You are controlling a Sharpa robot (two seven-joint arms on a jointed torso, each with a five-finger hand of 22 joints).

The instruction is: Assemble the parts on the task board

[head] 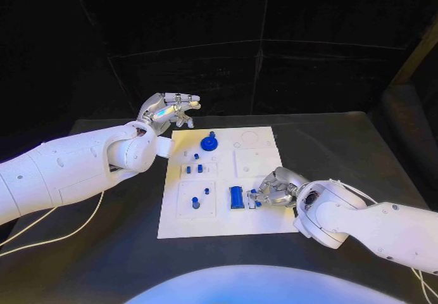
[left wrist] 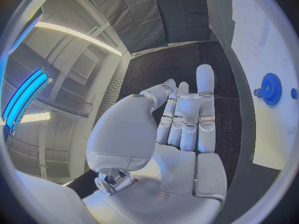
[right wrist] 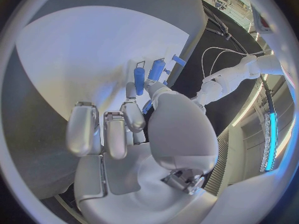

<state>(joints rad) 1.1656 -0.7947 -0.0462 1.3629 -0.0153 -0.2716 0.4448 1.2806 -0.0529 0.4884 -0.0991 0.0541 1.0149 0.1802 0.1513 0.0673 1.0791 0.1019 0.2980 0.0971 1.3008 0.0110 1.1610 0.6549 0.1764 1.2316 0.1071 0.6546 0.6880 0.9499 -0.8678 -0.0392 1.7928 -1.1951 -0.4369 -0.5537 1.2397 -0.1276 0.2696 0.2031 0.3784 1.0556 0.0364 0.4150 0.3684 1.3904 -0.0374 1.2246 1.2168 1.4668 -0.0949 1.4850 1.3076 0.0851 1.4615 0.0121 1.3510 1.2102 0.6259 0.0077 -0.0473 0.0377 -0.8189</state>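
Head view: task board [head: 251, 218] flat at centre of the black table [head: 365, 145]. Blue gear [head: 210, 143] near the far left part of the board; small blue pegs [head: 193, 168] in the recesses nearer the middle; two pegs [head: 195, 202] in the near left recess. Long blue cylinder [head: 237, 197] lying on the board's near half, just beside the right hand [head: 272, 189]. Right hand low over the board, fingers curled toward the cylinder; contact or grip cannot be told here. Left hand [head: 169, 109] raised off the far left corner of the board, well apart from the parts, holding nothing.

Left wrist view: left hand [left wrist: 181, 124] with fingers partly curled, one reaching out straighter, palm bare, nothing held. Blue gear [left wrist: 271, 88] on the white board [left wrist: 261, 134], apart from the fingertips.

Right wrist view: right hand [right wrist: 131, 129] above the board [right wrist: 74, 59], fingers bent downward. Two blue cylinders [right wrist: 139, 80] just beyond the fingertips [right wrist: 132, 89]; touching or apart cannot be told.
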